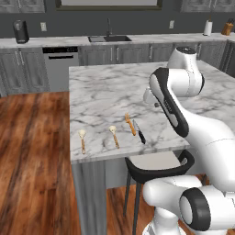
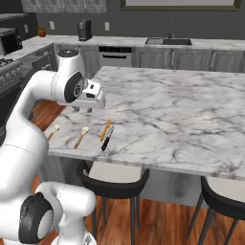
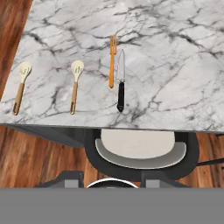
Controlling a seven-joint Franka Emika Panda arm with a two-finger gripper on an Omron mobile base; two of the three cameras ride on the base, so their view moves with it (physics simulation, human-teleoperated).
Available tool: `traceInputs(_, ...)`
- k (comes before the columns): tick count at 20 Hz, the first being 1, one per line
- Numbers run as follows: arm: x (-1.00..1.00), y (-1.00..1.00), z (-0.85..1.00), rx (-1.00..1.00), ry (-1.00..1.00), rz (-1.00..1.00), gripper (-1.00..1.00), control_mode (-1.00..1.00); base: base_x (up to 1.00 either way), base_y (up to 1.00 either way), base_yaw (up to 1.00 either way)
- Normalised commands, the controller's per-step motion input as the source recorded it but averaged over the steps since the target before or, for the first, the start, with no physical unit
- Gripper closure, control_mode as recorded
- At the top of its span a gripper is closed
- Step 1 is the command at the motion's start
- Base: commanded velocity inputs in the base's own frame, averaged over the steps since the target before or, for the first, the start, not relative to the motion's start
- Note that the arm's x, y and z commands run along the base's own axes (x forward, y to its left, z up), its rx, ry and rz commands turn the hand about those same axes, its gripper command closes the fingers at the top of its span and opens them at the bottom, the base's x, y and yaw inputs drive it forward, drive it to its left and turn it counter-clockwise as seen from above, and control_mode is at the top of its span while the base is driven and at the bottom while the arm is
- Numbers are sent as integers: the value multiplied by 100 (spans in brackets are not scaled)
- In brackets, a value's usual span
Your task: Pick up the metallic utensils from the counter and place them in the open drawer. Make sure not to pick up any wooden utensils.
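The black-handled knife with a silver blade and the orange-handled metal fork lie side by side, almost touching, near the front edge of the white marble counter with grey veining. Both point away from that edge, the fork reaching a little farther in. To one side, well apart from them, lie two wooden spoons with pale cream bowls and tan handles, one near the counter's corner. A black bar stool with a pale seat stands under the edge just below the knife.

The two-finger gripper hovers above the counter, over the utensils and clear of them, holding nothing; I cannot tell how wide the jaws stand. The step in hand looks like the first pick. Because knife and fork lie so close, it would be wise to descend on one handle only, jaws across its width, and to stay away from the spoons.
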Motion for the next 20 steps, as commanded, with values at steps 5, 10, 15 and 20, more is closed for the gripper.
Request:
traceInputs(5,0,0,-18,0,7,0,-100,-100,0,0,0)
traceInputs(10,0,0,-10,0,5,0,-100,-100,0,0,0)
traceInputs(15,3,0,-5,0,0,0,-100,-100,0,0,0)
traceInputs(20,13,0,0,0,0,0,-100,-100,0,0,0)
